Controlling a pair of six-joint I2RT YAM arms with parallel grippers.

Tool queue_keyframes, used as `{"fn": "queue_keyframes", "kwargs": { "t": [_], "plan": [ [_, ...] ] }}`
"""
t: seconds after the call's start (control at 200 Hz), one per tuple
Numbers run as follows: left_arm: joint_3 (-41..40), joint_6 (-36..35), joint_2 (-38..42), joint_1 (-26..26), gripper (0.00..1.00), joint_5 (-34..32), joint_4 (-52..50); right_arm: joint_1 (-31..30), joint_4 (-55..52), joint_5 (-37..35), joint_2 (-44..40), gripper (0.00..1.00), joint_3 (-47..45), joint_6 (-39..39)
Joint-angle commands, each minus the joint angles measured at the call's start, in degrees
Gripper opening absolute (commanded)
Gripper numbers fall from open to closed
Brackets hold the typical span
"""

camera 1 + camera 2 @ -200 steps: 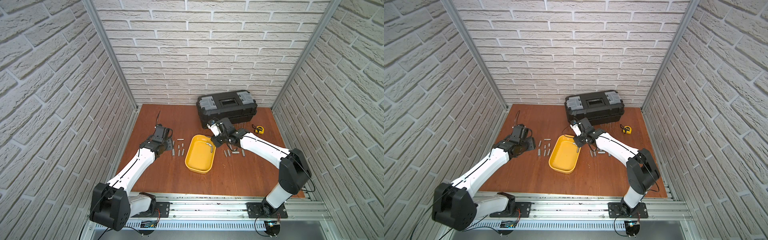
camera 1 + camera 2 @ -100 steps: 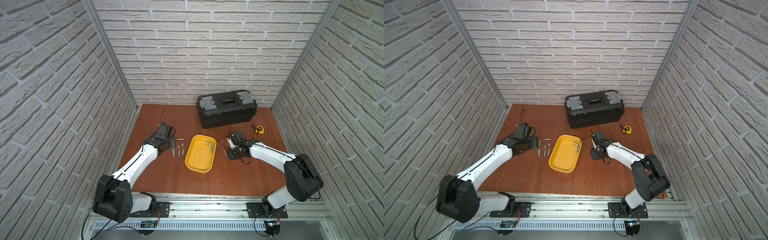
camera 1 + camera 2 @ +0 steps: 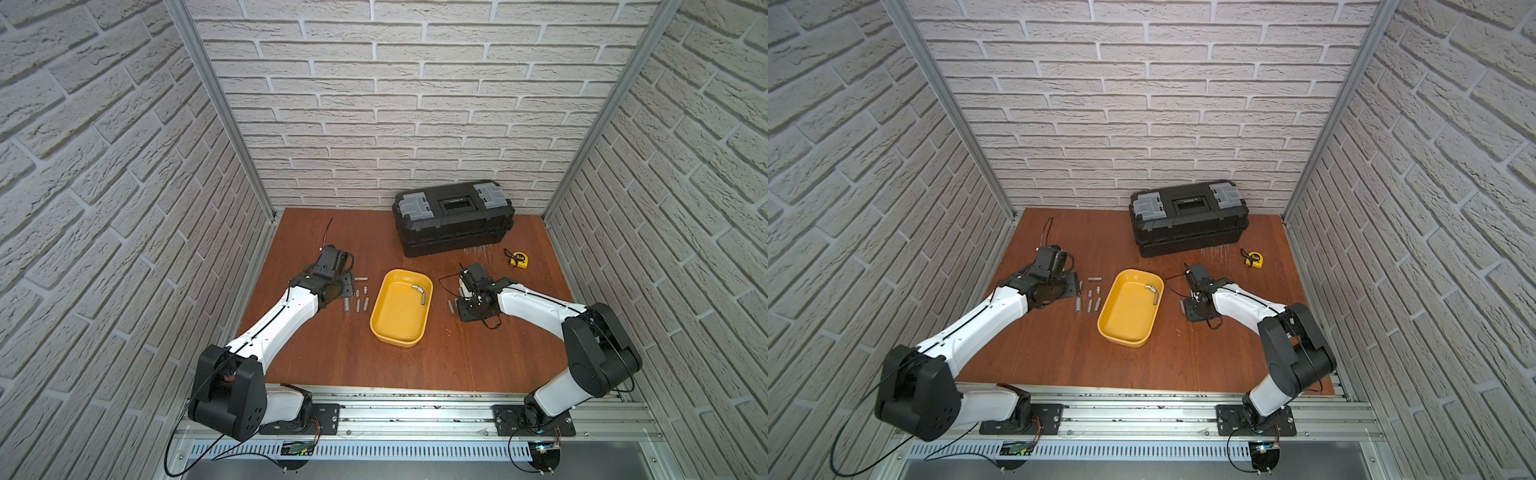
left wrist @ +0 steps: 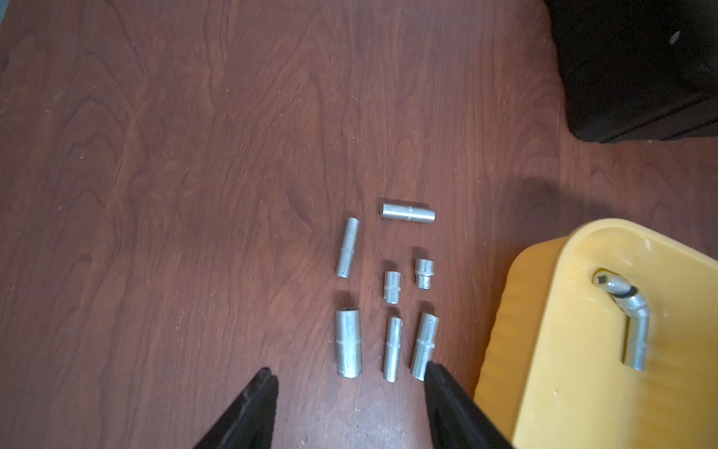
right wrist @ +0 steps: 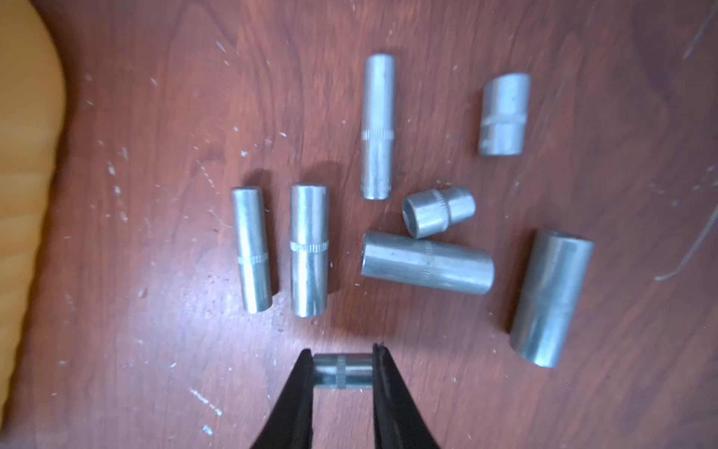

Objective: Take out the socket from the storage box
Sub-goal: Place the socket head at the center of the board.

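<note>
The yellow storage box (image 3: 397,320) (image 3: 1125,320) lies mid-table; inside it only a bent metal joint piece (image 3: 420,293) (image 4: 629,322) shows. My right gripper (image 5: 342,357) (image 3: 466,297) is low over the table just right of the box, shut on a short silver socket (image 5: 342,371) gripped crosswise at its two ends. Whether that socket touches the wood I cannot tell. My left gripper (image 4: 347,369) (image 3: 347,286) hangs open on the box's left side, over a group of loose sockets (image 4: 388,303), holding nothing.
Several more sockets (image 5: 427,262) lie on the wood in front of the right gripper, beside the box edge (image 5: 23,155). A black toolbox (image 3: 453,220) stands at the back, with a yellow tape measure (image 3: 519,259) to its right.
My right gripper left the box's far corner, moved right and came down beside the box with the socket. My left gripper shifted slightly toward the box.
</note>
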State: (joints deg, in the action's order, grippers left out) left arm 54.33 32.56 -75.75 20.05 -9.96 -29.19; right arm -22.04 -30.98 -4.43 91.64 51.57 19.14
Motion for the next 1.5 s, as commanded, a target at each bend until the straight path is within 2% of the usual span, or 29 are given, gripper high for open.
{"fn": "queue_keyframes", "kwargs": {
  "t": [0.0, 0.18, 0.455, 0.735, 1.13, 1.495],
  "plan": [
    [1.83, -0.97, -0.44, 0.51, 0.64, 0.38, 0.89, 0.67, 0.75, 0.96, 0.71, 0.26, -1.26, 1.08],
    [2.43, -1.25, -0.83, 1.04, 0.64, 0.53, 0.72, 1.3, 1.19, 2.22, 1.61, 0.29, -1.73, 1.18],
    [4.5, -2.08, -2.32, 3.9, 0.65, 0.5, 0.01, 1.47, -0.19, 2.34, -0.25, 0.45, -0.63, 0.65],
    [8.57, -2.93, -5.79, 9.58, 0.65, 0.51, -0.41, 1.56, -3.59, 2.03, -4.26, 0.48, 3.11, -0.54],
    [17.67, -2.42, -18.03, 17.97, 0.65, 0.63, -1.3, 1.73, -5.31, 1.09, -11.25, 0.5, 5.29, -1.49],
    [30.08, -0.43, -33.32, 20.01, 0.65, 1.51, -5.56, 2.11, -5.4, 1.75, -10.61, 0.5, 4.42, -1.45]
  ]
}}
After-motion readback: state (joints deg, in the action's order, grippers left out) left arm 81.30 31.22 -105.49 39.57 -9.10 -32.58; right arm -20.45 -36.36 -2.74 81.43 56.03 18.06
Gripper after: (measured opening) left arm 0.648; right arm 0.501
